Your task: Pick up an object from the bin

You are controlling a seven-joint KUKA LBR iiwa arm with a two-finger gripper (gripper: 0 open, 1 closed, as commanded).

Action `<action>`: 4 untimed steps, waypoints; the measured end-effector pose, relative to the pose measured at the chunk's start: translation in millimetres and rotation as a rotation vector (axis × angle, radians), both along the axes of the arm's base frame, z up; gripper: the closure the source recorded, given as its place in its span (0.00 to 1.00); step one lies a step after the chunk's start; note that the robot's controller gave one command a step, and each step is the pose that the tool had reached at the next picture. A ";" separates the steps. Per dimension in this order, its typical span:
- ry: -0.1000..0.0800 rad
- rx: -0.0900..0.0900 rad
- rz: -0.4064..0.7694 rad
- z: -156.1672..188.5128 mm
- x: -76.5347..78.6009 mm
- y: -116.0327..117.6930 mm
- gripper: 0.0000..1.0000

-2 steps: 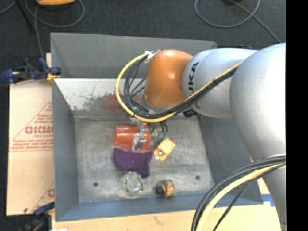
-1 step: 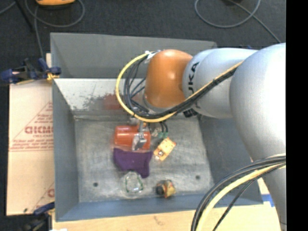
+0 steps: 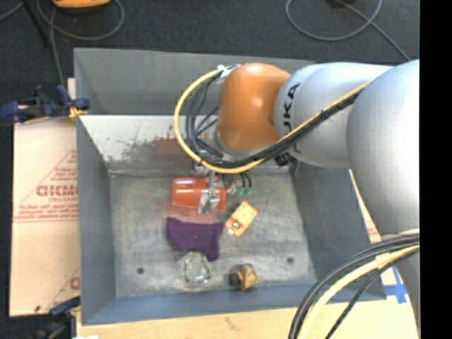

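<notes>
Glossy grey arm (image 3: 339, 126) holds its pincer (image 3: 210, 200) over a rounded orange cylinder (image 3: 186, 193).

We see bright, even light falling from above. The back wall of the bin (image 3: 127, 136) glares almost white, while its floor stays a duller grey. The arm (image 3: 353, 119) shows a soft sheen, its orange cover (image 3: 247, 104) a pale highlight on top. Shadows under things are faint.

- The one camera looks down on the grey metal bin (image 3: 134, 217) from above, tilted somewhat to one side.
- It sits fairly near: all four walls fit, with dark floor (image 3: 212, 13) beyond the far rim.
- The arm (image 3: 339, 119) enters from the right.
</notes>
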State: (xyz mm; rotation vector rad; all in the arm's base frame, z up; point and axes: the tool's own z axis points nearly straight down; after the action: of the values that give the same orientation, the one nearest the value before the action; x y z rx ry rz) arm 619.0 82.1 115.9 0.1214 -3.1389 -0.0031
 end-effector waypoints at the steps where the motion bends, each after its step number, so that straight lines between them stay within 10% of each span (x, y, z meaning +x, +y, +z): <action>1: -0.008 0.000 -0.017 23.2 -2.3 -2.3 1.00; 4: -0.007 0.000 -0.021 51.5 2.8 -2.0 1.00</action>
State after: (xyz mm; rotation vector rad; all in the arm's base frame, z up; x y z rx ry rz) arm 621.8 80.0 167.4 0.0881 -3.1475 -0.0027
